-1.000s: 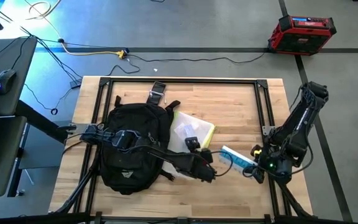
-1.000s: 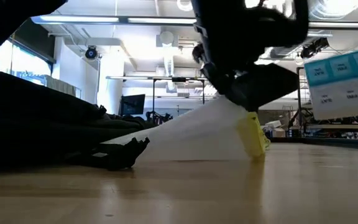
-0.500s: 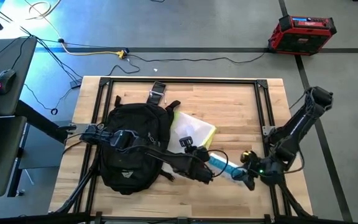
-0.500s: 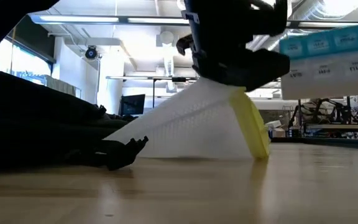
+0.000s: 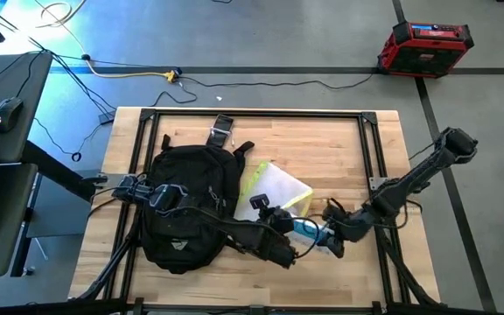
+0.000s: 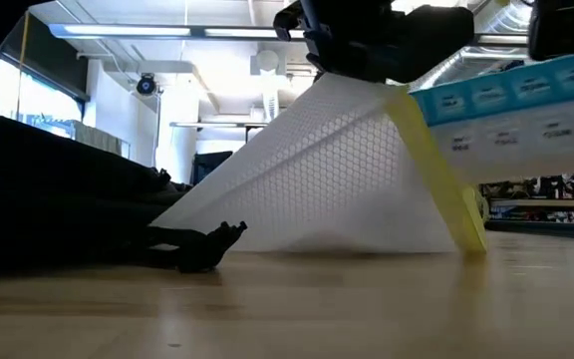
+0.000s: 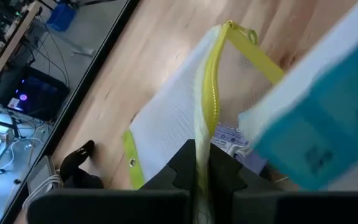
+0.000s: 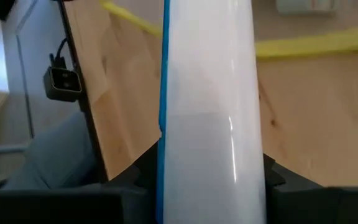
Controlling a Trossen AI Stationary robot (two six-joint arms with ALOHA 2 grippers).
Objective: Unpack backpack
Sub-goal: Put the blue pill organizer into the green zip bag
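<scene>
Backpack (image 5: 186,206) lies zipped beside mesh pouch (image 5: 278,186) pinched by left claw (image 5: 280,229); right claw (image 5: 332,234) grips teal-white box (image 5: 309,231).

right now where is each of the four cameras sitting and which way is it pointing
High view: above the table, looking straight down on the backpack, the mesh pouch and both arms.
Low view: at table-top height, looking level across into the room; the pouch hangs tilted from a dark gripper above.
Left wrist view: on the left arm, past the left gripper shut on the pouch's yellow trim.
Right wrist view: on the right arm, past the right gripper shut on a white and blue box.
Shared: the pouch and box show in high, low and left wrist views.
</scene>
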